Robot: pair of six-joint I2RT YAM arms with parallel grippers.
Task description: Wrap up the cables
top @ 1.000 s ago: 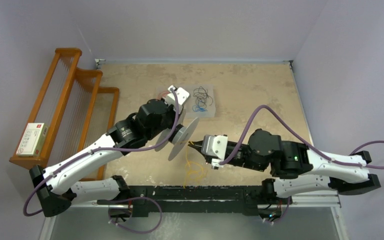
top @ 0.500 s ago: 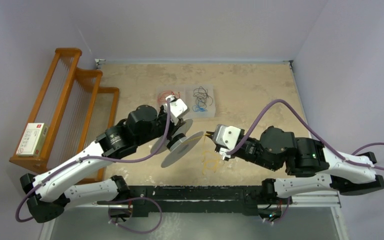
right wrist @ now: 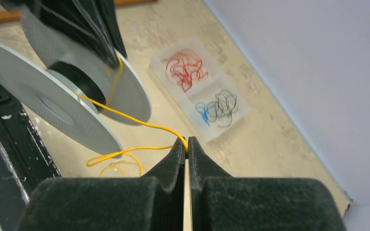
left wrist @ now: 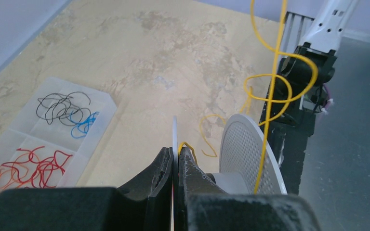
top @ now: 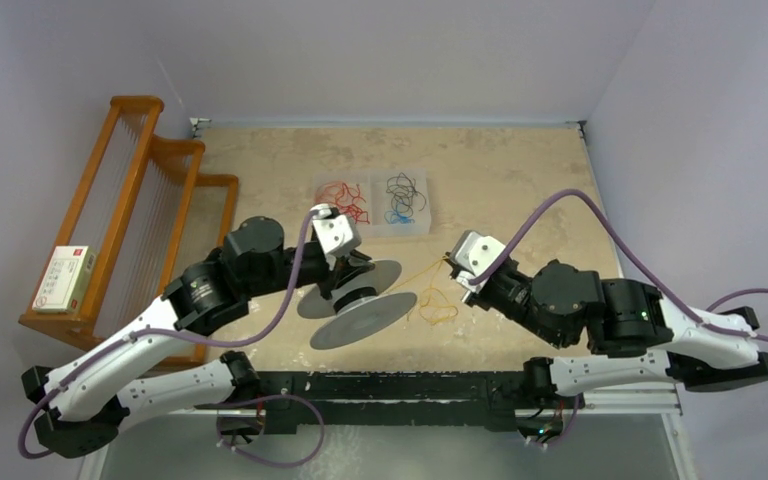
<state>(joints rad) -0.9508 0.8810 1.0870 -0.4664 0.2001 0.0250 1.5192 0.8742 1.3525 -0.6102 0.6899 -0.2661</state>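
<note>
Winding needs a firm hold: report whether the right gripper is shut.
Shut: the right gripper pinches the thin yellow wire strand at its closed tips; the strand runs to the white plastic spool.

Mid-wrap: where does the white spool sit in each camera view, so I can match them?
Top external: white spool just left of centre, toward the near table edge.
Left wrist: white spool lower right of centre, perforated flange facing the camera.
Right wrist: white spool upper left, yellow cable trailing from it.
Shared landmark: clear tray of red, black and blue wires, in all three.
</note>
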